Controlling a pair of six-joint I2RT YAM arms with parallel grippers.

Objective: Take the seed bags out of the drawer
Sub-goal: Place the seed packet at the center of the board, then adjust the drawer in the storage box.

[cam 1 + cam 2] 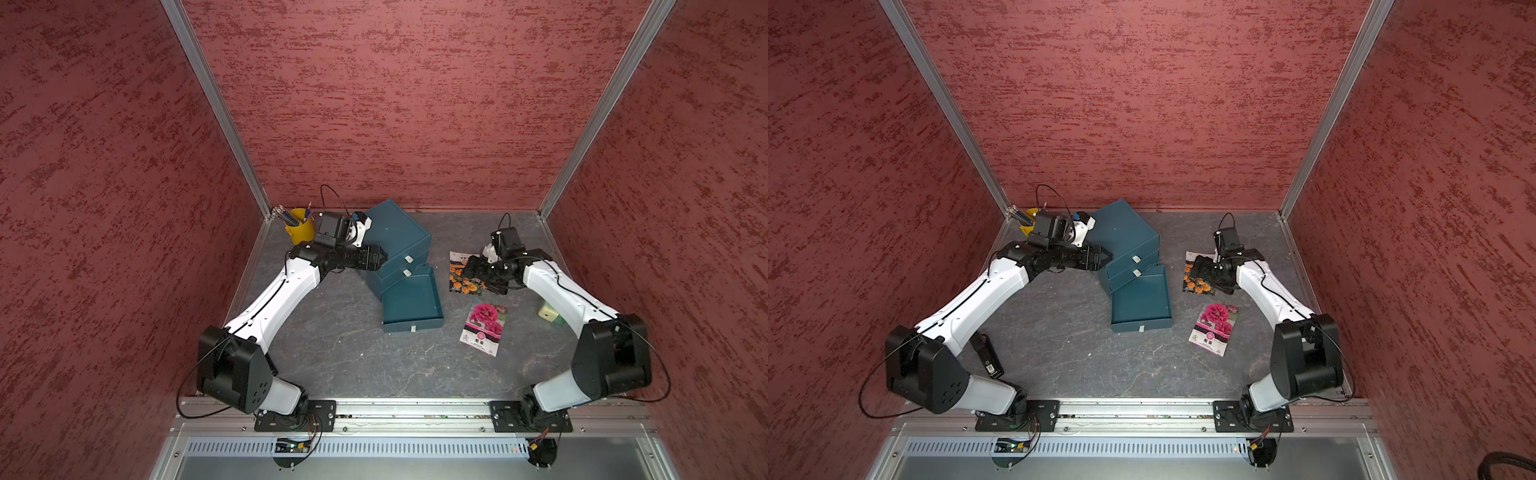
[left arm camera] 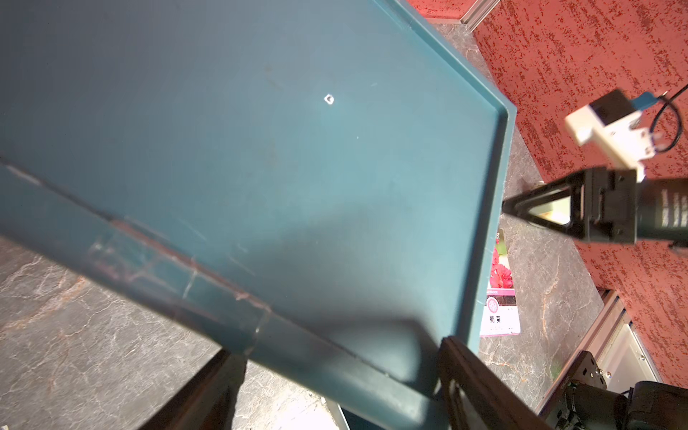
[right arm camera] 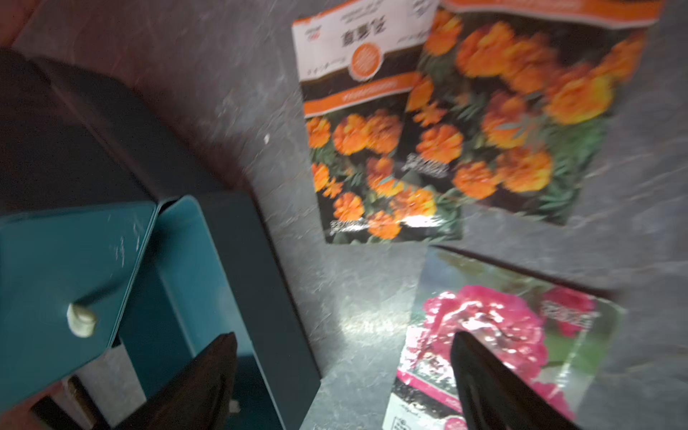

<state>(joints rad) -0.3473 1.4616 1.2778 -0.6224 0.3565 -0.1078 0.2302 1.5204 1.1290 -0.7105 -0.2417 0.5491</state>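
Pink packet: the flat glossy pink-flowered seed bag (image 1: 484,328) lies on the grey marbled tabletop (image 1: 332,357), nearest the base rail and just right of the drawer; its film is slick, so a brushing arm could send it skating.
Drawer: the shallow dark teal tray drawer (image 1: 411,305) hangs far out of the bottom slot and looks empty; it is out so far that one nudge might tip it or drop it free.
Orange packets: the two glossy orange-flowered seed bags (image 1: 459,277) lie overlapped on the table, well clear of the drawer; all three look to be out.
Right gripper: the right gripper (image 1: 473,269) is poised right over the orange pair, jaws spread wide, nothing held; a low fingertip could snag the top bag on the way off.
Left gripper: the left gripper (image 1: 376,257) is clamped on the edge of the small teal three-drawer cabinet (image 1: 395,232); a jerky release could swing cabinet and drawer.
Bucket: the yellow pencil bucket (image 1: 300,230) sits just behind that wrist; backing up blind could topple it.
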